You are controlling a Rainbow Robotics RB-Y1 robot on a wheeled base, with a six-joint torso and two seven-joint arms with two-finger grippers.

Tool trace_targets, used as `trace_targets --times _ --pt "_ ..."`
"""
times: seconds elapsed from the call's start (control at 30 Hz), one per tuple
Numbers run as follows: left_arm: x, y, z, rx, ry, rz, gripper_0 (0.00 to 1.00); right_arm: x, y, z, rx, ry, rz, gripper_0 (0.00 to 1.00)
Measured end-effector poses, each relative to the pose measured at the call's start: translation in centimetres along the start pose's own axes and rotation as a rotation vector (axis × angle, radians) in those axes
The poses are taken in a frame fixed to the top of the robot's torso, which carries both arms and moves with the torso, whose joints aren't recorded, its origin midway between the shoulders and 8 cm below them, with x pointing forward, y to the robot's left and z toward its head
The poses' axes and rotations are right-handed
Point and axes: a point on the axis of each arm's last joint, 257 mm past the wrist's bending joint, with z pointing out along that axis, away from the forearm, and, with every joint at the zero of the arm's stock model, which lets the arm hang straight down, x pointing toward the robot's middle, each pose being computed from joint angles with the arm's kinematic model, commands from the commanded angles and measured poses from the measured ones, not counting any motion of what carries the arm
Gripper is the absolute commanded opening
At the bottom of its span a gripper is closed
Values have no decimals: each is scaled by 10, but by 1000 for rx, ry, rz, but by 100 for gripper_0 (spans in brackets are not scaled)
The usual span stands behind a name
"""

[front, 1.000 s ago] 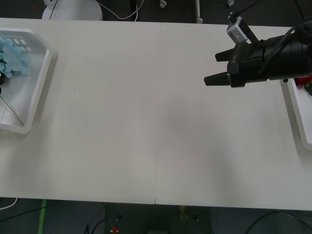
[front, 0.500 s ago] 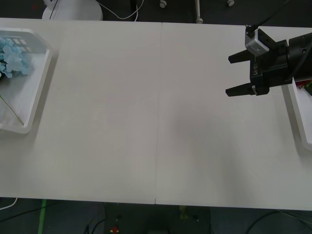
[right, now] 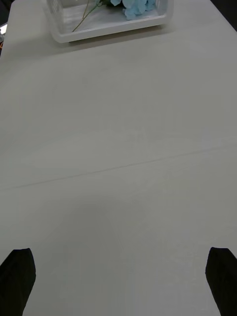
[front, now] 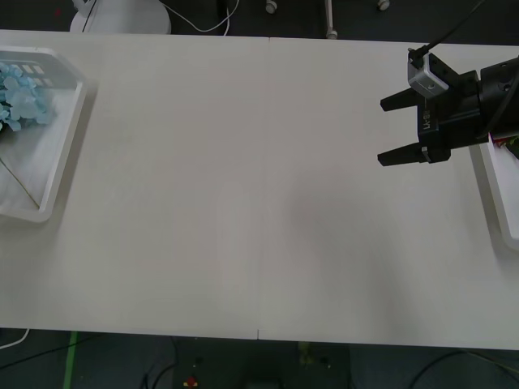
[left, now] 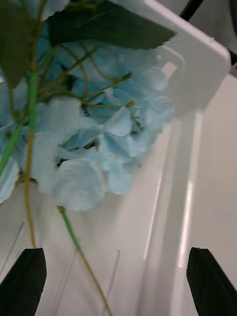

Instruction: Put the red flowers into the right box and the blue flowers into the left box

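— What is close by?
— A smooth white table [front: 243, 203]. The right gripper [front: 391, 130] hangs over it by the right box [front: 496, 186] — black fingers wide apart, holding nothing.
— And far off?
— Fluffy blue flowers [front: 20, 101] lie in the shiny left box [front: 65, 146]. The left gripper [left: 116, 284] is spread wide over them, empty.

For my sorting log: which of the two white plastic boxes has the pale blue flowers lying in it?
The left box, the shallow white plastic tray at the table's left edge. Pale blue flowers lie inside it. The right box shows none.
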Motion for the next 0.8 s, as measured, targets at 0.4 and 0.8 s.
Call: trace_targets --times 0.4,0.8 --pt "-30 -159 -23 426 -48 99 100 0 0 0 0 0 1 100" --pt "74 -319 -20 706 174 414 100 1 -1 0 1 1 4 100"
